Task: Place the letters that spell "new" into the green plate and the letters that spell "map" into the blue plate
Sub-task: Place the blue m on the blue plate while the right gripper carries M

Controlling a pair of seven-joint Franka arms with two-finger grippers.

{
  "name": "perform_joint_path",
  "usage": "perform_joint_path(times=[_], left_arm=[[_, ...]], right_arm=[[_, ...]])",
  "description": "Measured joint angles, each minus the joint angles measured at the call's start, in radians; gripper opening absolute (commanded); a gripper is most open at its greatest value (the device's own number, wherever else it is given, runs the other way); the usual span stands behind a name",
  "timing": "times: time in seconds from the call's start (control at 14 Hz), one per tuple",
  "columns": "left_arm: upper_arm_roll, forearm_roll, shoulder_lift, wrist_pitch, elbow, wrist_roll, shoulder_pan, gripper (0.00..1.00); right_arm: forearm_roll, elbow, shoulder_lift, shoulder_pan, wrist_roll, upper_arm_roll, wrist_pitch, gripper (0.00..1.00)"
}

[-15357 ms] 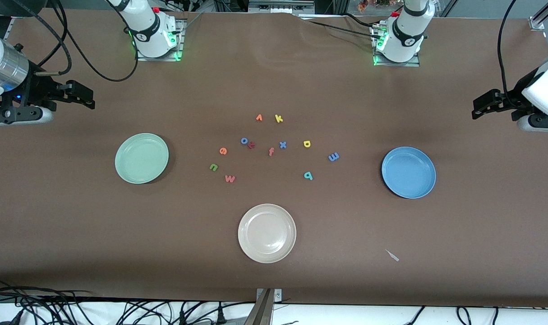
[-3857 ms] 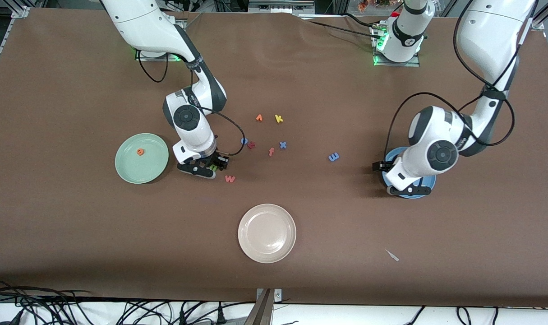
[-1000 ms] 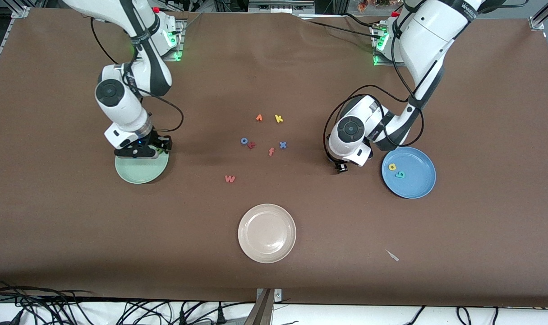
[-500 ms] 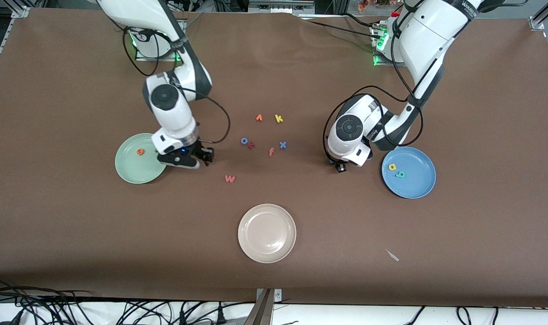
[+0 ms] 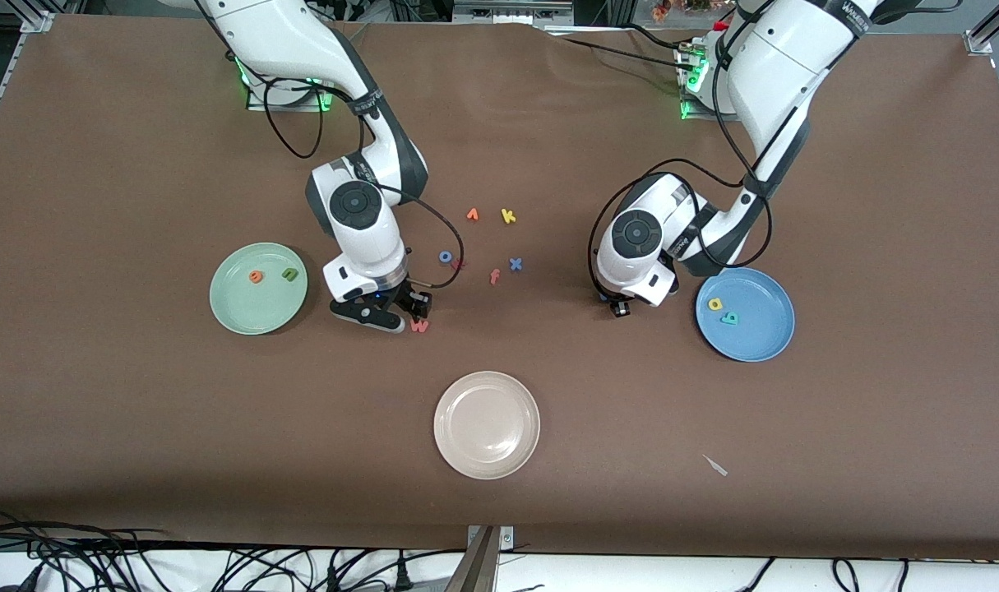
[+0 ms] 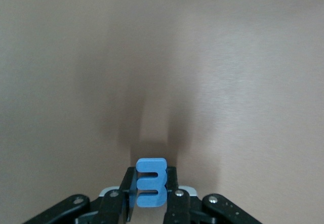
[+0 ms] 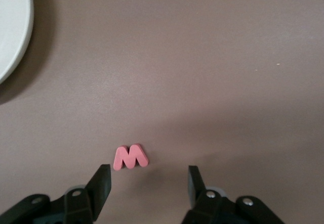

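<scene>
The green plate (image 5: 258,288) holds the orange e (image 5: 256,277) and the green n (image 5: 289,274). In the blue plate (image 5: 745,314) lie the yellow a (image 5: 715,304) and the teal p (image 5: 729,317). My left gripper (image 5: 620,306) is low over the table beside the blue plate, on the side toward the table's middle. It is shut on the blue m (image 6: 151,188), which lies flat between its fingers (image 6: 172,193). My right gripper (image 7: 148,178) is open just above the salmon-red w (image 7: 130,157), which lies flat on the table (image 5: 419,326) close to one fingertip.
A beige-white plate (image 5: 487,424) sits nearest the front camera, its rim (image 7: 12,27) showing in the right wrist view. Loose letters lie mid-table: orange v-shape (image 5: 472,215), yellow k (image 5: 508,216), blue o (image 5: 446,256), dark red letter (image 5: 459,264), f (image 5: 494,276), blue x (image 5: 515,264).
My right gripper left the green plate, with the green n now lying in it, and came over to the w. My left gripper came down over the table and closed on the blue m.
</scene>
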Motion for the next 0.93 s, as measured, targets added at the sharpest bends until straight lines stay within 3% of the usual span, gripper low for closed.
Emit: perform_joint_path(times=[0.64, 0.93], left_arm=[[0.006, -0.004, 0.0, -0.336, 0.143, 0.665, 0.094, 0.0], [0.008, -0.004, -0.001, -0.403, 0.159, 1.001, 0.185, 0.0]], right_arm=[[0.0, 0.065, 0.084, 0.002, 0.078, 0.028, 0.001, 0.75], [0.0, 0.079, 0.107, 0.003, 0.081, 0.031, 0.001, 0.75]])
